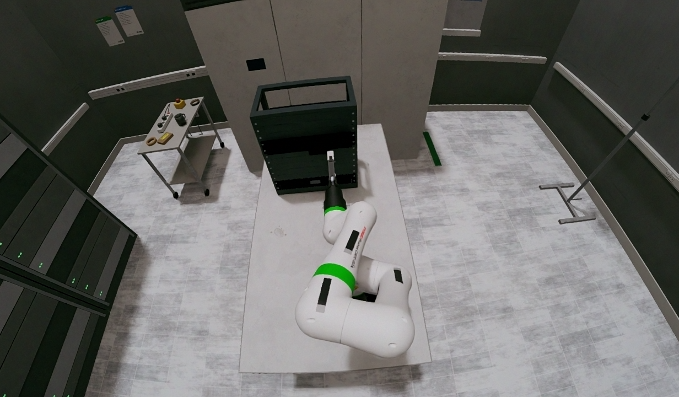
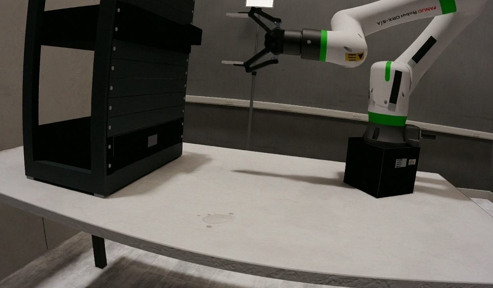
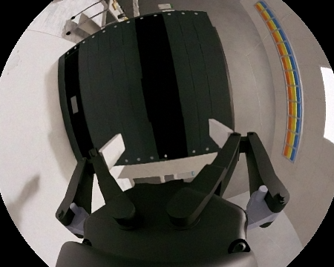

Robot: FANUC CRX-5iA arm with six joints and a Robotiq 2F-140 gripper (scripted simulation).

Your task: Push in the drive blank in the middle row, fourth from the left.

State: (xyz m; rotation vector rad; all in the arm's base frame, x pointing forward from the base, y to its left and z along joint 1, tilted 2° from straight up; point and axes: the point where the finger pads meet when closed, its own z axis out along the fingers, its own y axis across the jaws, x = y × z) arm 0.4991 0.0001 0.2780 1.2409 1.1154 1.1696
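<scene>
Rack (image 2: pixel 101 107) facing the gripper (image 2: pixel 235 38).
Its front stands apart from the fully open, empty fingers (image 2: pixel 232 62).

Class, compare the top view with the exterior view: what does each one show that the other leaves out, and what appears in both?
Only the top view shows the small cart with bits on its top, the tall cabinets with green lights, the floor around the table, and the rack's open top frame.

Only the exterior view shows the air gap between the open gripper and the rack's front, the black block under the arm, and a stain close up.

Both show the black rack, the white arm and the pale table.
</scene>
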